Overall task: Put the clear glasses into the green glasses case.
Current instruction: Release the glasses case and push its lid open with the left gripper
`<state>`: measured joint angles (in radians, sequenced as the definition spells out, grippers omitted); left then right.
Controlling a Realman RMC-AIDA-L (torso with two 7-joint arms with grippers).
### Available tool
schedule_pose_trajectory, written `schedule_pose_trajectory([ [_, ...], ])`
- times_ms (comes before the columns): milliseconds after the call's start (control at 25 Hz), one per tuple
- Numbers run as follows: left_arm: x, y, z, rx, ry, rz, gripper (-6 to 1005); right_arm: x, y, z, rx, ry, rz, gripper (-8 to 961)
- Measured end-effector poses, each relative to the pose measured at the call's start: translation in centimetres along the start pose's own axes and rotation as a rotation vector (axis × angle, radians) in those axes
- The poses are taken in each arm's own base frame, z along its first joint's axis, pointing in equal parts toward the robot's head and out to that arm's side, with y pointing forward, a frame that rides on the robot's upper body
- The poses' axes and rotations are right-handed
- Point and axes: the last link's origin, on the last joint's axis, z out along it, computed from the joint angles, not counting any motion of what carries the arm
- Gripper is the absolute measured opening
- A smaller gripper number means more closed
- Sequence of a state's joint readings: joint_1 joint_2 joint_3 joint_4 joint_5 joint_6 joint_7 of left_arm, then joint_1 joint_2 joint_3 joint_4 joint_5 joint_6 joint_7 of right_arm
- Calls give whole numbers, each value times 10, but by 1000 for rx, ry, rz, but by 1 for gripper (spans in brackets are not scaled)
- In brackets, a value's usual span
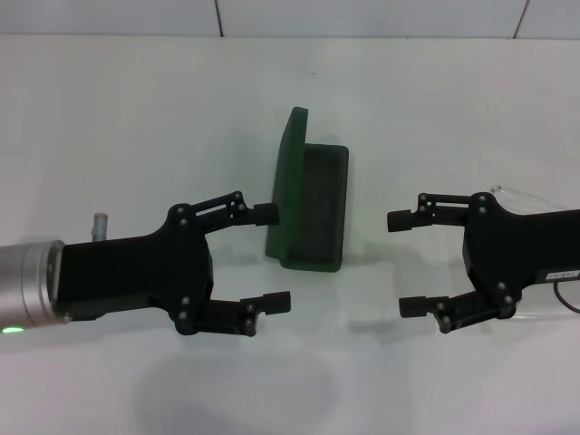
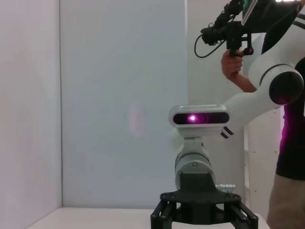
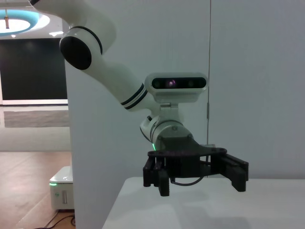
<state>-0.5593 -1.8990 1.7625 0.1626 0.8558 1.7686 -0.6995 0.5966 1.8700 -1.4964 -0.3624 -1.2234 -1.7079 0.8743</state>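
Observation:
The green glasses case (image 1: 313,204) lies open in the middle of the white table, its lid standing up on the left and the dark-lined tray on the right. My left gripper (image 1: 272,258) is open just left of the case, and its upper fingertip (image 1: 265,213) is well above the lid. To the right of the case my right gripper (image 1: 405,264) is open and holds nothing. A thin transparent edge of the clear glasses (image 1: 510,191) shows behind the right gripper's body; the rest is hidden. The right wrist view shows the left gripper (image 3: 200,186) open over the table.
The table's far edge meets a white wall (image 1: 272,16). A person (image 2: 290,157) holding a camera rig stands beyond the right arm in the left wrist view. A thin cable (image 1: 566,299) hangs by the right gripper.

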Motion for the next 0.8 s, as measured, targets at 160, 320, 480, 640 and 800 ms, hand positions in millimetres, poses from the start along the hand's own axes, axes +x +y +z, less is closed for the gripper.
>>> schedule_pose_trajectory([
  [160, 0, 1, 0, 4, 2, -2, 887, 0, -1, 0, -2, 1, -2, 868],
  [320, -1, 1, 0, 5, 2, -3, 887, 1, -2, 2, 9, 8, -1, 869],
  [480, -1, 2, 0, 7, 5, -1, 888, 4, -2, 5, 14, 20, 3, 869],
  [640, 2, -3, -1, 42, 25, -13, 885, 4, -2, 4, 25, 17, 7, 869],
  [800, 9, -37, -4, 186, 20, -159, 881, 3, -8, -18, 193, -60, 24, 869],
])
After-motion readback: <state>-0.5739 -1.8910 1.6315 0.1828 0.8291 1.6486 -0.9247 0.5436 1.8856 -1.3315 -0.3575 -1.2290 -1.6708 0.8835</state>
